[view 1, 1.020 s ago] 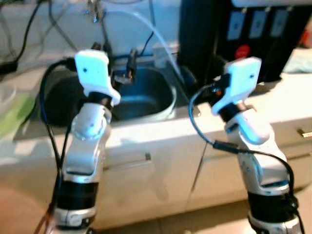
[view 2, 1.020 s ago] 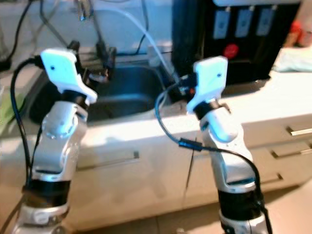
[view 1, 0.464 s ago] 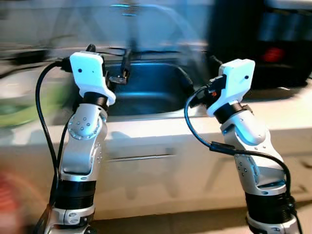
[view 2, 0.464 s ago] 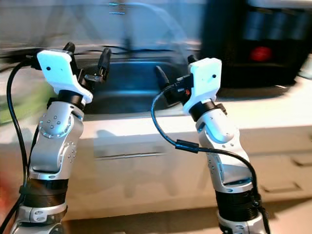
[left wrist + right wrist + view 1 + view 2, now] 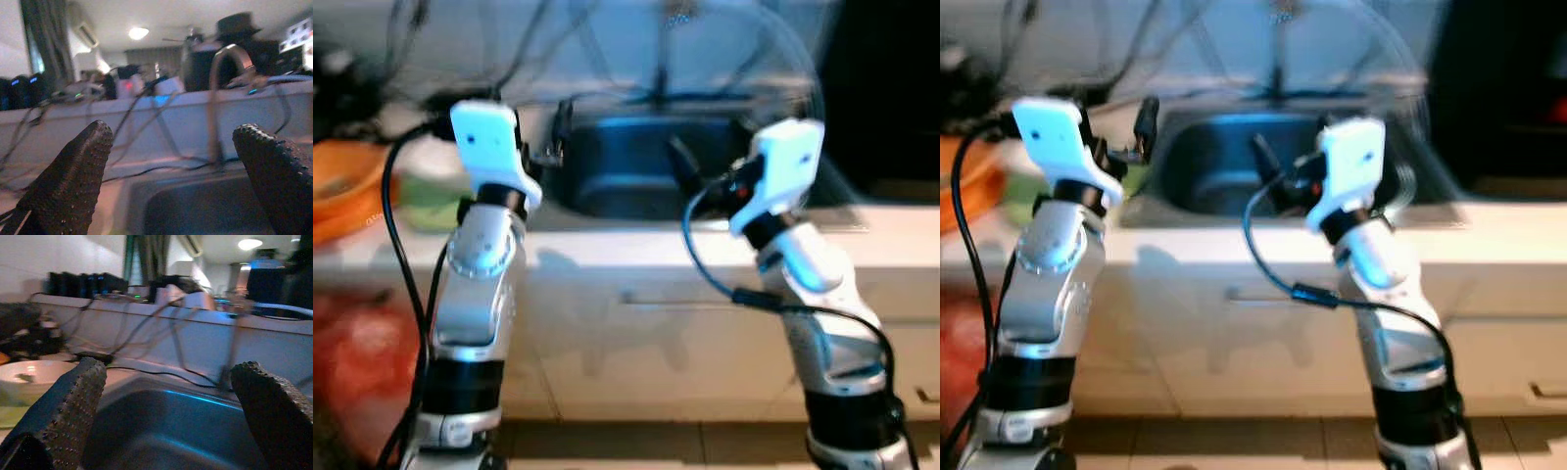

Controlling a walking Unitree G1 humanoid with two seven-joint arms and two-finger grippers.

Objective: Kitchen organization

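Sink [image 5: 636, 181] sits sunk into the white counter [image 5: 607, 250], straight ahead of your two raised arms. Left gripper [image 5: 171, 171] hovers over the basin's left rim, fingers [image 5: 73, 181] spread wide, holding nothing. Right gripper [image 5: 166, 416] hangs over the basin's right part, fingers [image 5: 68, 411] likewise apart and empty. Orange bowl [image 5: 342, 191], probably plastic, rests near the counter's left edge; head views are blurred. Faucet [image 5: 220, 93] rises behind the basin.

I note a blue-grey sink [image 5: 636, 181], orange bowl [image 5: 337, 191], black stippled fingers [image 5: 73, 181], cream cabinet front [image 5: 646, 343].
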